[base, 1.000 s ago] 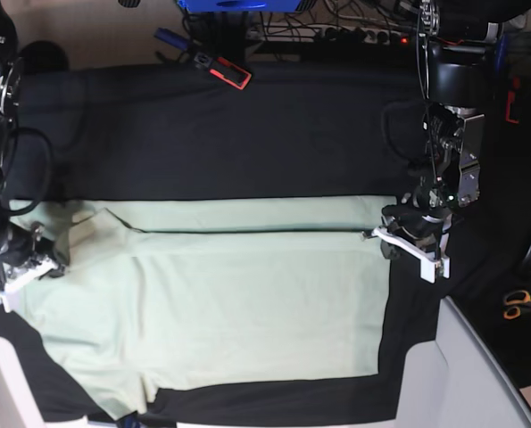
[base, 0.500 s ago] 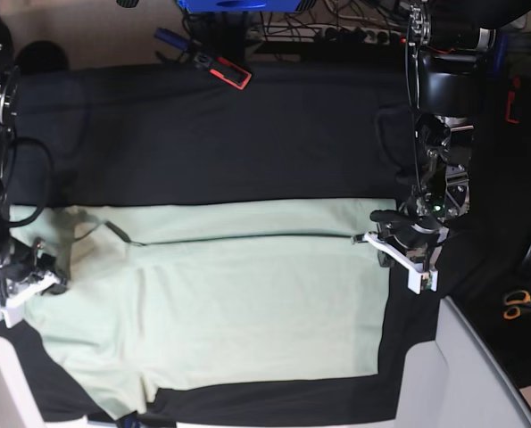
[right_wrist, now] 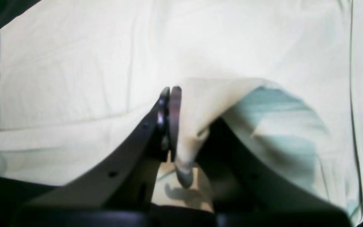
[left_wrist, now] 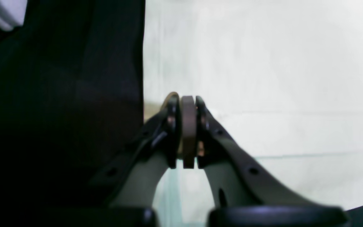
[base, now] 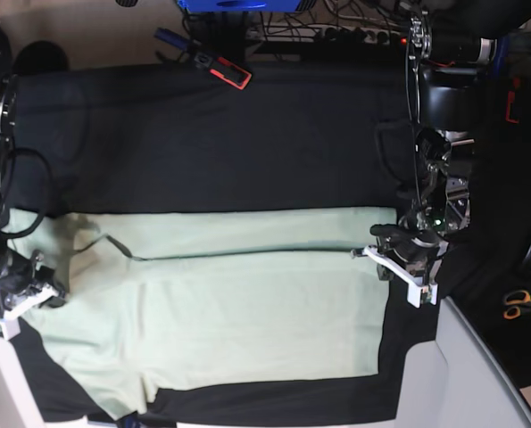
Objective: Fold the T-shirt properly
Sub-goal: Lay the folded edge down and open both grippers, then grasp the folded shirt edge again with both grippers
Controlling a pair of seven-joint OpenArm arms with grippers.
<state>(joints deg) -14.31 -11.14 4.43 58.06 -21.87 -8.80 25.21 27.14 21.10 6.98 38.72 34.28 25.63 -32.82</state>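
Observation:
The pale mint-green T-shirt (base: 247, 303) lies spread on the black cloth (base: 203, 134), its far long edge folded over toward the front in a strip. My left gripper (base: 363, 254) is at the shirt's right end and is shut on the folded edge. In the left wrist view its jaws (left_wrist: 187, 104) are pressed together at the border of shirt (left_wrist: 263, 63) and black cloth. At the left end, near the sleeve, my right gripper (base: 49, 290) is shut on the T-shirt. The right wrist view shows lifted fabric (right_wrist: 74, 63) draped over one side of that gripper (right_wrist: 170, 93).
A red and black tool (base: 229, 71) lies at the cloth's far edge, with cables behind it. Orange-handled scissors (base: 515, 305) lie to the right. A pale grey surface (base: 461, 374) borders the front right corner.
Both grippers have moved toward the front of the table, pulling the shirt's folded far edge with them. The folded strip is wider and more black cloth shows behind it.

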